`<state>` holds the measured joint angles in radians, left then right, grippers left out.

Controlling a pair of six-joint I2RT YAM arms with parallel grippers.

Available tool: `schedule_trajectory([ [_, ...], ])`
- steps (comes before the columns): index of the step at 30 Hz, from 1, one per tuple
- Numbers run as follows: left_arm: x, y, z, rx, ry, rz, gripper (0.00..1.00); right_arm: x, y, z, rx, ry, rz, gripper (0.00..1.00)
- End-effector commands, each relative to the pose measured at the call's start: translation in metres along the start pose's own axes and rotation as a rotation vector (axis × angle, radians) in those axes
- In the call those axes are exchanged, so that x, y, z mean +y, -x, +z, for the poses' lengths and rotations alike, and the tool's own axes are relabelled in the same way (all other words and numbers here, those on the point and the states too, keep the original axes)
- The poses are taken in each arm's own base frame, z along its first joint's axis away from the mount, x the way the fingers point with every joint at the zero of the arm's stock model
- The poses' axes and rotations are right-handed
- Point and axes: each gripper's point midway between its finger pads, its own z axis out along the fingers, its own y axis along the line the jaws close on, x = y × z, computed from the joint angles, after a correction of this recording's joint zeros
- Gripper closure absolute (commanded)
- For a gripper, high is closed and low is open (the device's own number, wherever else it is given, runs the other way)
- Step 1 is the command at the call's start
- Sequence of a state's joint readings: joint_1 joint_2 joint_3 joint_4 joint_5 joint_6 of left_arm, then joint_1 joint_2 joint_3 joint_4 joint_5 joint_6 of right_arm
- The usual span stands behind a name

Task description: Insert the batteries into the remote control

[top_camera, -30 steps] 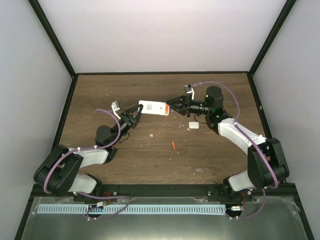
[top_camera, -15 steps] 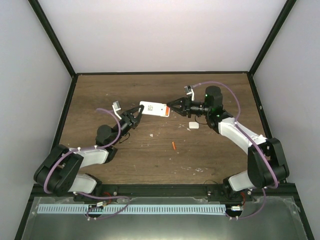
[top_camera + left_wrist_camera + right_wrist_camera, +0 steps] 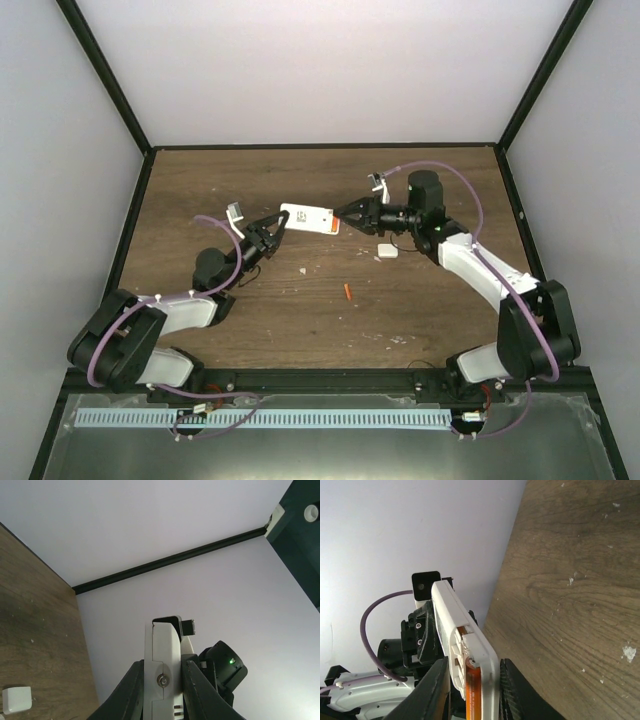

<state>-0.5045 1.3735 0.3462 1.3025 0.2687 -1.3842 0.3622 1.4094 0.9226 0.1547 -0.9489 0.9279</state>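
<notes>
One orange battery (image 3: 473, 695) looks to be in already: the right wrist view shows an orange strip sitting in the open bay at the end of the remote control (image 3: 305, 216), though I cannot tell whether it is pressed fully home. The second battery (image 3: 346, 291) lies alone on the table (image 3: 200, 190), on the near side of the remote and well apart from both arms.

The remote itself seems lifted off the table, held flat between the two arms toward the far middle. The left claw (image 3: 276, 227) is clamped on its left end, a finger pressed to each face. The right claw (image 3: 344, 213) is around the right end, where the bay is; its fingers are opening on either side, so I judge it is letting go. A small white cover (image 3: 387, 251) lies on the table just to the near right of the remote, not fitted.

Roughly half done, I'd say: one cell in or nearly so, one to fetch and seat, then likely the cover to snap on.
</notes>
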Motion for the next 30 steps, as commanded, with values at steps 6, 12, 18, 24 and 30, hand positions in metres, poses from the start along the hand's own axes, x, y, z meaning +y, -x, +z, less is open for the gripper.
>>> schedule_trajectory([
  [6,-0.008,0.007,0.005,-0.027,-0.020,0.040,1.00,0.019,0.008,-0.009,-0.025,-0.041,-0.113,0.72],
  [12,0.013,0.018,-0.007,-0.056,0.055,0.055,1.00,-0.015,0.030,-0.037,-0.147,-0.393,-0.252,0.64],
  [18,0.028,0.029,-0.022,-0.096,0.124,0.064,1.00,-0.074,0.008,-0.061,-0.096,-0.670,-0.238,0.64],
  [24,0.027,0.046,-0.027,-0.147,0.161,0.070,1.00,-0.129,-0.056,-0.056,0.057,-0.808,-0.182,0.67],
  [30,0.024,0.056,-0.021,-0.162,0.202,0.092,1.00,-0.150,-0.093,-0.038,0.188,-0.892,-0.197,0.68],
])
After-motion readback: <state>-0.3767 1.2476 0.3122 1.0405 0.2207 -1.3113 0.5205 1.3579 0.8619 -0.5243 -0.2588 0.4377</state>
